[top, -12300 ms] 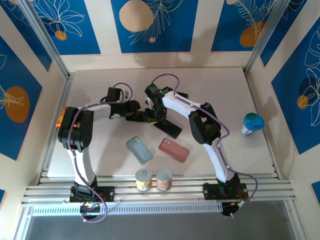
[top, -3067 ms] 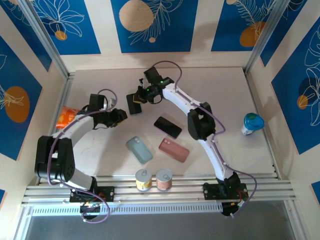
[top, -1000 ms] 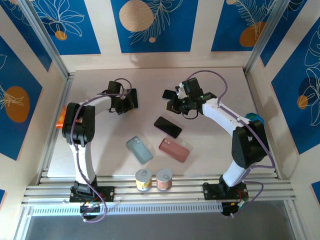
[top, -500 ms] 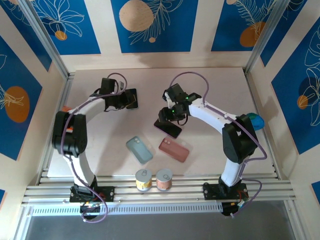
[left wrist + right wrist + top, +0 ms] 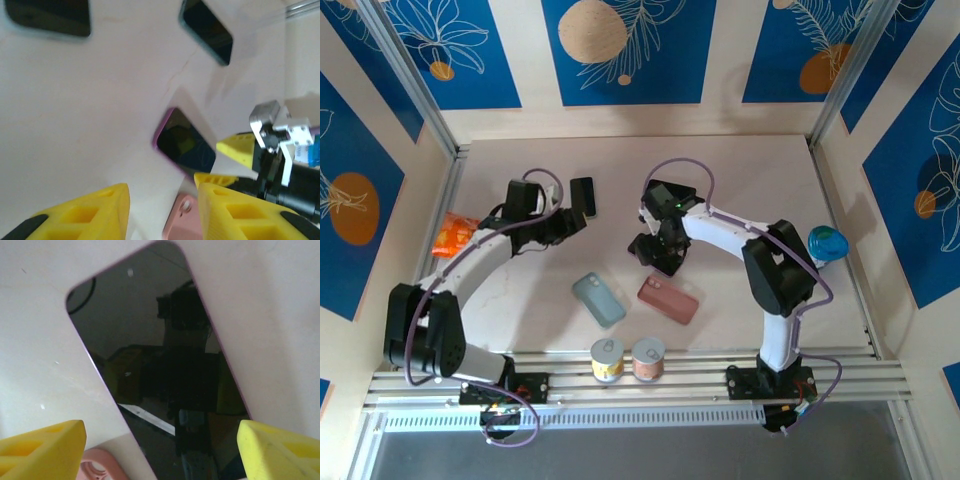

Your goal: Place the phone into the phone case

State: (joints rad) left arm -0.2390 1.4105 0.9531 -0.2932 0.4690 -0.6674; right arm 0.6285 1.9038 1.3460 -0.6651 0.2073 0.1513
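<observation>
- My right hand (image 5: 655, 250) hangs over the purple-edged phone (image 5: 160, 355). Its yellow fingers (image 5: 42, 447) are spread wide, one on either side of the phone's end, and they grip nothing.
- That phone lies flat on the table (image 5: 750, 180), screen up, near the middle. I cannot tell whether my fingers touch it.
- The pink case (image 5: 668, 299) lies just beside the phone, on the side nearer my bases. One corner of it shows by the left finger in the right wrist view.
- The blue-grey case (image 5: 598, 299) lies to the left of the pink one, apart from it.
- My left hand (image 5: 568, 222) is over the left half of the table. Its fingers are apart, with bare table showing between them, and it holds nothing.
- A black phone (image 5: 583, 195) rests on the table just beyond my left hand.
- Two cans (image 5: 607, 358) stand side by side at the near edge.
</observation>
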